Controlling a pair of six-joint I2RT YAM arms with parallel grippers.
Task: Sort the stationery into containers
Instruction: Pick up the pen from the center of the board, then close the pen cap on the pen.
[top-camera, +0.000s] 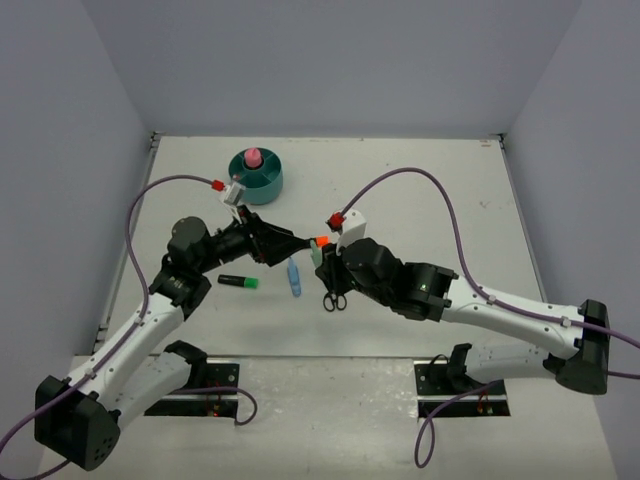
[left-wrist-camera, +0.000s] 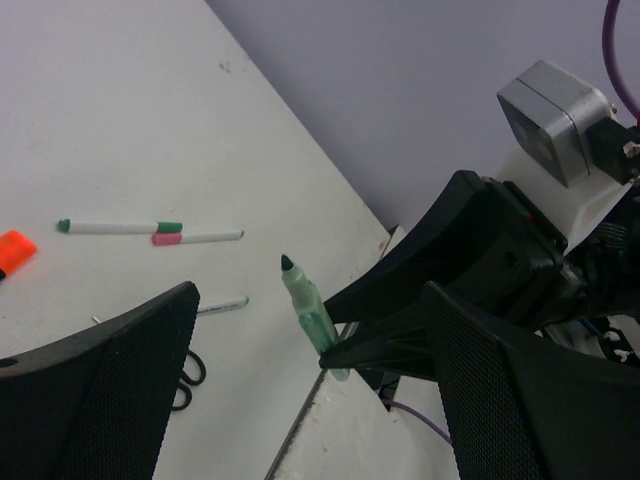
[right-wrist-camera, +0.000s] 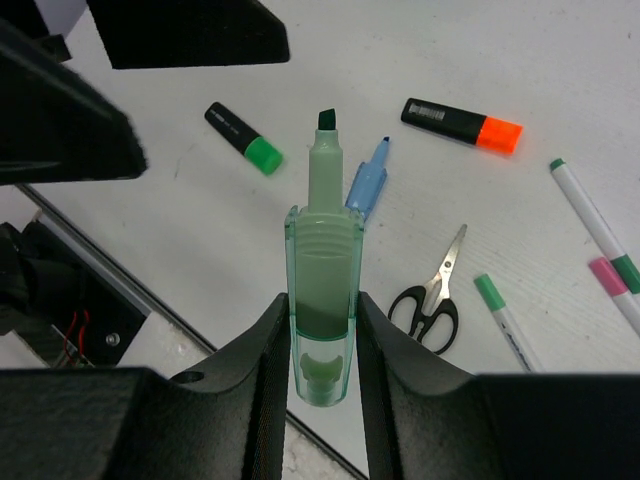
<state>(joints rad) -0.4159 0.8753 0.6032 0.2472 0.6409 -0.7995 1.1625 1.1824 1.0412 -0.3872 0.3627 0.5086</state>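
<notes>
Top view: high, far, looking steeply down over whole white surface (top-camera: 420, 180). Left wrist: close, low, glancing across. Right wrist: close, facing down. Both share uncapped pale-green plastic marker (left-wrist-camera: 312, 318), black-handled scissors (right-wrist-camera: 428, 305).

White-shelled arms (top-camera: 140, 330) with black joints, purple cables (top-camera: 440, 200) and red connectors (top-camera: 336, 219).
</notes>
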